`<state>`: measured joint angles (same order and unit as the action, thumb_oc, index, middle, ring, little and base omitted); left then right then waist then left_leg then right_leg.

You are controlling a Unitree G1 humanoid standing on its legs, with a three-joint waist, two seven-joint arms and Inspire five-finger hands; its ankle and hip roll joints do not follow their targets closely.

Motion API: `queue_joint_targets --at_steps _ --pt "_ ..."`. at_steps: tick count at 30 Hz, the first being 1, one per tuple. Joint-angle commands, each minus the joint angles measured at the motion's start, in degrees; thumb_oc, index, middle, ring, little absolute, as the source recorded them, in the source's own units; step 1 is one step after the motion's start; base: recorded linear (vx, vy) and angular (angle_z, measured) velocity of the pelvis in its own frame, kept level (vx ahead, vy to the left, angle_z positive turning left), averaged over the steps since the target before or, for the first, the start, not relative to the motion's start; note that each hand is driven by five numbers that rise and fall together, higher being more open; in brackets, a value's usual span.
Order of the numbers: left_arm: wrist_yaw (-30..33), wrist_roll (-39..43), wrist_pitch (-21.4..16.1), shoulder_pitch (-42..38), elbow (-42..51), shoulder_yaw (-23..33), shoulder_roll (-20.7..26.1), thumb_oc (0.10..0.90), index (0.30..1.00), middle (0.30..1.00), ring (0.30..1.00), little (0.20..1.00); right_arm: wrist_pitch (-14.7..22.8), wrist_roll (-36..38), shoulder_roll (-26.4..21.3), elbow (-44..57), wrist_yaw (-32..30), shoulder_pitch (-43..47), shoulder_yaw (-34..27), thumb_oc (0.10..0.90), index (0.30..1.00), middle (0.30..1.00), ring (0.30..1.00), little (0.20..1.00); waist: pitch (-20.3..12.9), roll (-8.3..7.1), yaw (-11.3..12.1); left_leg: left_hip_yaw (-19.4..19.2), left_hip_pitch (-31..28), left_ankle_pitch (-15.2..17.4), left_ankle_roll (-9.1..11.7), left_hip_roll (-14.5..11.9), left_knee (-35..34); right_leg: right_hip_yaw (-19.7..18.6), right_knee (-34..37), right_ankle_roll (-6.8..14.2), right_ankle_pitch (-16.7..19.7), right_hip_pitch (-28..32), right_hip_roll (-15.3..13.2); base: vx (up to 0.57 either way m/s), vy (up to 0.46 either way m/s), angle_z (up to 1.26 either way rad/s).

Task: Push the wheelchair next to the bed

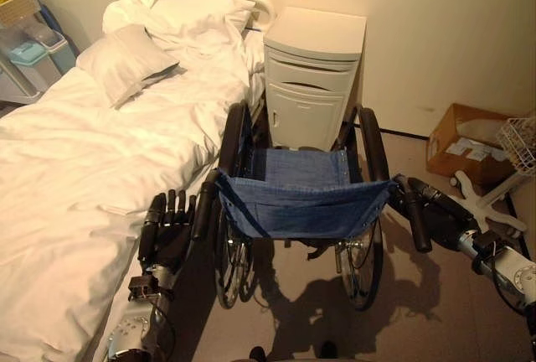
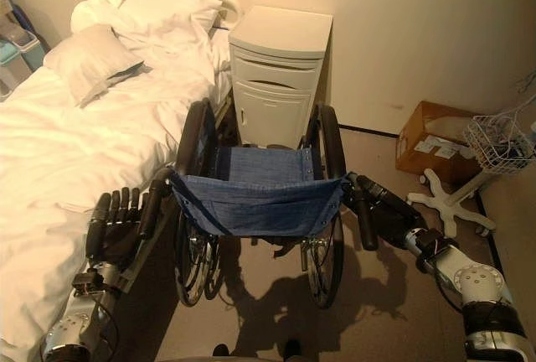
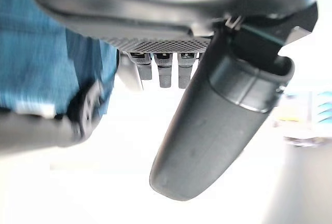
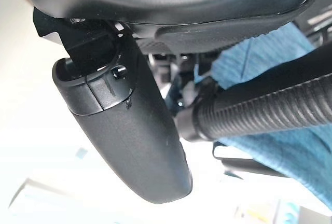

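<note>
The wheelchair (image 1: 293, 199), with a blue cloth seat and back and black wheels, stands close against the right side of the white bed (image 1: 92, 152), facing the wall. My left hand (image 1: 167, 230) is open with straight fingers, just on the bed side of the left push handle (image 1: 203, 204). My right hand (image 2: 387, 204) is open too, stretched along the outer side of the right push handle (image 2: 365, 221). In the right wrist view the ribbed grip (image 4: 259, 112) lies past my straight thumb (image 4: 129, 130), with no fingers round it.
A pale bedside cabinet (image 1: 314, 77) stands right in front of the wheelchair, against the wall. To the right on the floor are a cardboard box (image 1: 469, 140) and a white star-shaped stand base (image 1: 490, 199) with a wire basket (image 1: 521, 140) up on its pole. A cart with bins (image 1: 25, 39) is beyond the bed.
</note>
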<state>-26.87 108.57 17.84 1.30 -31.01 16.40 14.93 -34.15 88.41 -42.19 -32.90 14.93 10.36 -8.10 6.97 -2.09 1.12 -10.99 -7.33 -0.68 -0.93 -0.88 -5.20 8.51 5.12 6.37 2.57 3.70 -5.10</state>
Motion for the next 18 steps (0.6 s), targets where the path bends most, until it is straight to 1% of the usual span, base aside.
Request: queue_joint_targets --at_steps 1,2,3,6,8,10,12,13,18 --pt "-10.27 4.43 3.04 -6.16 2.04 -1.28 -0.96 0.800 0.900 0.900 0.900 0.900 6.28 22.98 0.67 -1.49 3.39 7.52 -13.09 0.800 0.900 0.900 0.900 0.900 -5.15 -0.63 -0.81 2.36 -1.18 5.57 2.99 1.69 0.80 3.26 -3.68 0.82 -5.67 2.69 0.89 0.00 0.000 0.00" --pt "-10.72 4.43 2.86 -6.19 2.18 -1.70 -1.37 0.800 0.900 0.900 0.900 0.900 6.61 23.95 1.19 -1.47 3.83 7.28 -13.08 0.800 0.900 0.900 0.900 0.900 -5.13 -0.65 -0.80 2.34 -1.17 5.63 2.98 1.69 0.87 3.20 -3.78 0.82 -5.71 2.67 0.88 0.00 0.000 0.00" --pt "-10.34 4.43 2.66 -6.36 2.24 -2.37 -2.12 0.800 0.900 0.900 0.900 0.900 7.48 24.59 2.79 -1.78 5.44 7.35 -13.19 0.800 0.900 0.900 0.900 0.900 -5.10 -0.57 -0.90 2.26 -1.17 5.72 2.95 1.70 0.92 3.11 -3.88 0.82 -5.75 2.66 0.89 0.00 0.000 0.00" --pt "-7.83 4.43 2.33 -6.48 1.13 -3.31 -2.78 0.800 0.900 0.900 0.900 0.900 9.92 24.59 7.14 -1.99 10.38 7.56 -14.01 0.800 0.900 0.900 0.900 0.900 -5.03 -0.44 -1.13 1.91 -1.34 5.98 2.83 1.66 1.05 2.91 -4.22 0.92 -5.87 2.57 0.89 0.00 0.000 -0.01" --pt "-6.49 2.28 3.98 -6.11 -0.82 -3.32 -3.23 0.800 0.900 0.900 0.900 0.900 12.12 24.59 11.64 -2.19 13.90 7.35 -15.52 0.800 0.900 0.900 0.900 0.900 -5.03 -0.21 -1.31 1.54 -1.45 6.14 2.73 1.63 1.17 2.86 -4.32 1.07 -5.85 2.54 0.81 0.01 0.002 -0.04" --pt "-5.79 -0.27 5.80 -5.56 -2.14 -3.19 -3.65 0.800 0.900 0.900 0.900 0.900 13.16 24.59 14.23 -2.66 14.75 6.92 -17.08 0.800 0.900 0.900 0.900 0.900 -4.99 -0.01 -1.34 1.41 -1.43 6.34 2.63 1.66 1.35 2.72 -4.40 1.17 -5.87 2.44 0.75 0.00 0.000 0.00" --pt "-5.67 -1.43 6.88 -5.19 -2.94 -3.37 -3.76 0.800 0.900 0.900 0.900 0.900 13.45 24.59 15.29 -3.25 15.40 6.69 -18.02 0.800 0.900 0.900 0.900 0.900 -4.96 0.15 -1.36 1.33 -1.45 6.49 2.57 1.68 1.45 2.63 -4.46 1.19 -5.89 2.40 0.74 0.00 0.000 0.00" --pt "-6.54 -3.40 8.37 -4.47 -4.67 -3.46 -3.97 0.800 0.900 0.900 0.900 0.900 12.95 24.59 16.67 -4.13 17.01 6.16 -19.43 0.800 0.900 0.900 0.900 0.900 -4.92 0.28 -1.39 1.23 -1.47 6.72 2.48 1.68 1.57 2.54 -4.55 1.22 -5.89 2.28 0.76 0.00 0.000 0.00" --pt "-9.61 -5.33 11.15 -2.97 -9.06 -3.06 -4.20 0.800 0.900 0.900 0.900 0.900 10.71 24.59 19.13 -5.85 21.01 6.49 -21.70 0.800 0.900 0.900 0.900 0.900 -5.00 0.37 -1.53 0.98 -1.54 6.94 2.43 1.71 1.61 2.19 -4.33 1.24 -5.78 2.22 0.84 0.00 0.000 0.00"
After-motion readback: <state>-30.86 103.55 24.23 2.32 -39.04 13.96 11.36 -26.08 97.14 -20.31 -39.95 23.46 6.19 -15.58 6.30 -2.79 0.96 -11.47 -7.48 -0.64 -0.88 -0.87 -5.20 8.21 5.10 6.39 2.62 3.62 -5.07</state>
